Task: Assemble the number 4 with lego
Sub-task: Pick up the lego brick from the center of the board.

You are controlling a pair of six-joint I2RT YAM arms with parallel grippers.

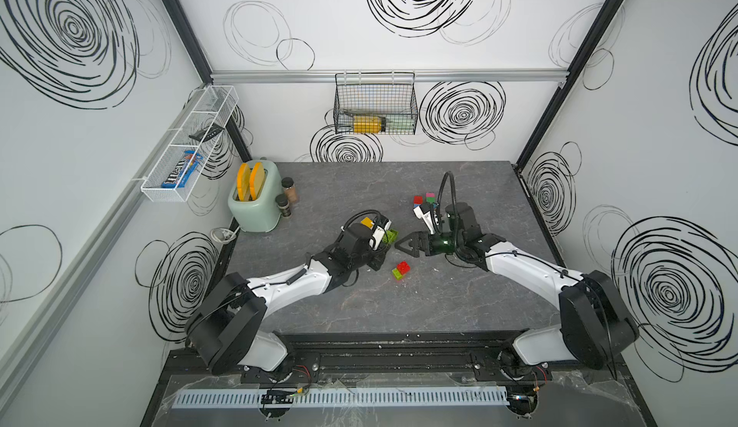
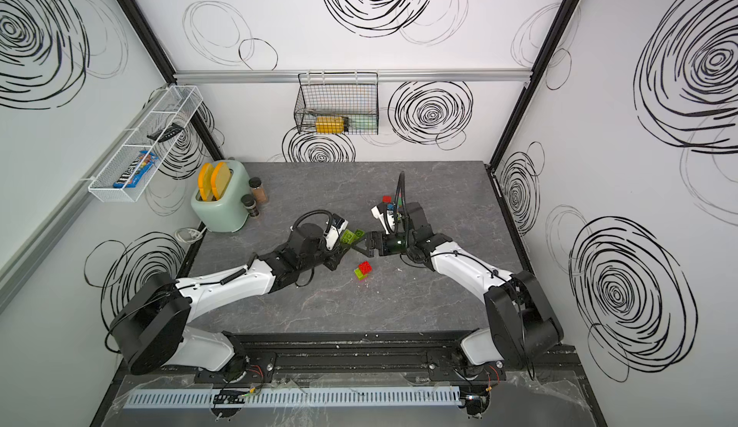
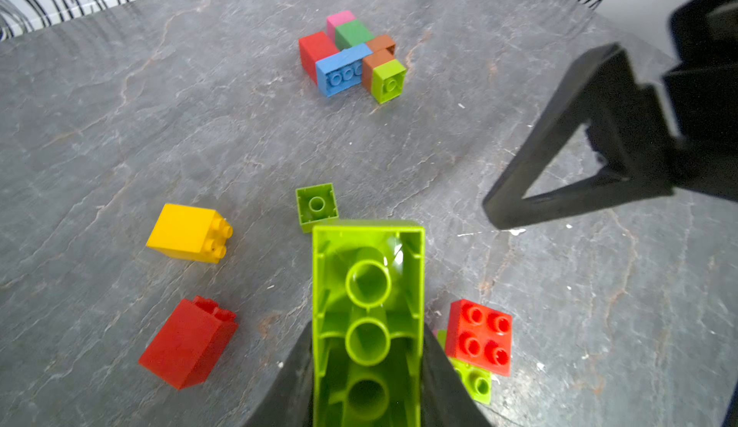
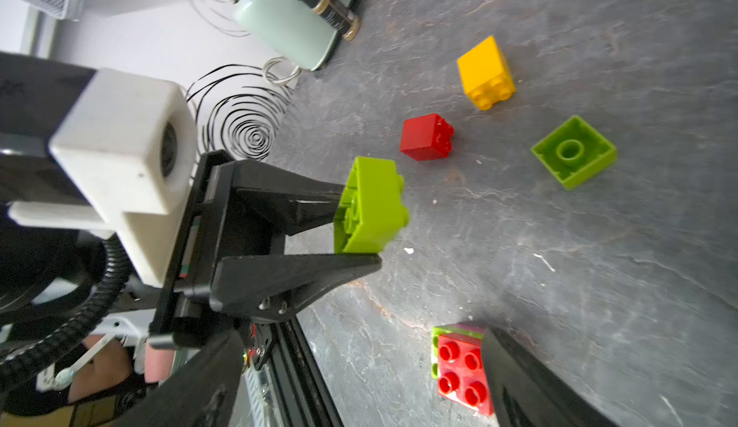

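My left gripper (image 3: 367, 327) is shut on an oblong lime lego brick (image 3: 367, 285), held above the table with its hollow underside toward the wrist camera; the brick also shows in a top view (image 1: 390, 236) and in the right wrist view (image 4: 371, 205). My right gripper (image 1: 401, 244) stands open just right of it, holding nothing. A red square brick on a lime one (image 3: 479, 335) lies below. Loose on the table are a yellow brick (image 3: 187, 233), a red brick (image 3: 187, 343) and an upturned green square (image 3: 316, 205). A joined multicoloured cluster (image 3: 351, 55) lies farther back.
A mint toaster (image 1: 255, 201) with two spice jars (image 1: 288, 195) stands at the table's back left. A black wire basket (image 1: 375, 103) hangs on the back wall. A white wire rack (image 1: 187, 145) is fixed to the left wall.
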